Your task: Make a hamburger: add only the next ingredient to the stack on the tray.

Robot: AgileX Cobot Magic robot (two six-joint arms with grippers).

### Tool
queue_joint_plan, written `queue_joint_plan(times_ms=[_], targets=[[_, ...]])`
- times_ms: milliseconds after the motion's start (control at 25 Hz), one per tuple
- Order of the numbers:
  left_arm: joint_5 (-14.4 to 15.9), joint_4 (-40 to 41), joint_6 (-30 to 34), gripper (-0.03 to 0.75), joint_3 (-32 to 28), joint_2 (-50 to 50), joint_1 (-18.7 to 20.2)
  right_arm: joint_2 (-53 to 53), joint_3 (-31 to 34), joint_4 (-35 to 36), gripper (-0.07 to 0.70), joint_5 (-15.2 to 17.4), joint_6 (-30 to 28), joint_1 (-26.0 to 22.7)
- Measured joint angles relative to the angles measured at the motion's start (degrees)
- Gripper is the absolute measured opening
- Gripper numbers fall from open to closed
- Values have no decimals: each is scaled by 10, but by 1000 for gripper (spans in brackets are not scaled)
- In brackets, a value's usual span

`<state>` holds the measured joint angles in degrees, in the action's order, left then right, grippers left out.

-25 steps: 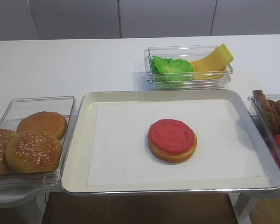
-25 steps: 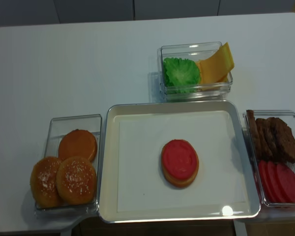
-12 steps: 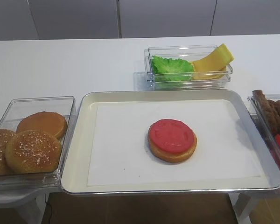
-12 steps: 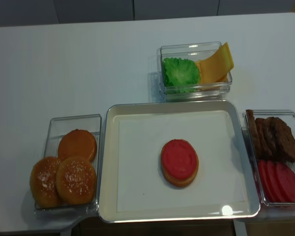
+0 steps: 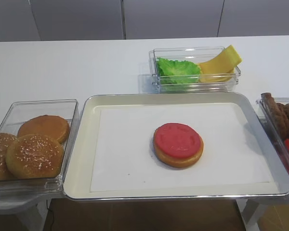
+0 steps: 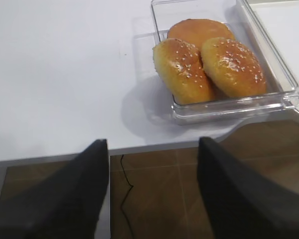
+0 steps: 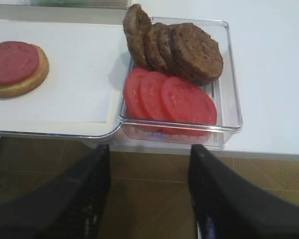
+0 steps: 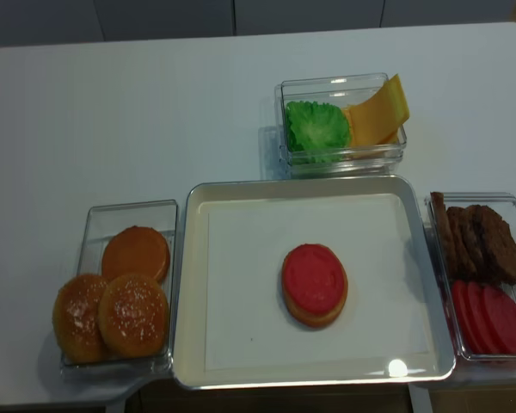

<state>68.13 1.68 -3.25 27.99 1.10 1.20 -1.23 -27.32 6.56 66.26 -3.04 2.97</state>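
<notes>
At the near edge, off the table, both arms hang back: the right gripper (image 7: 148, 191) and left gripper (image 6: 153, 191) stand parted, gripping nothing. On the tray (image 8: 189, 284) the tomato slice (image 8: 314, 279) already caps the bun bottom (image 8: 313, 317), centred for the next layer. Farther out, the lettuce (image 8: 316, 127) waits in its bin. Nothing on the table has shifted from a second ago.

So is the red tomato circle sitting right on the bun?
Touching. In the exterior high view the red tomato slice lies flat on the bun bottom, with no gap; the right wrist view shows the same.
</notes>
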Motion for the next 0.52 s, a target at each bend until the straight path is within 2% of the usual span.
queue_joint_plan(times_ms=[520], targets=[[0,0,0,422,0,0,0,0,0,0,352,0,0,0]])
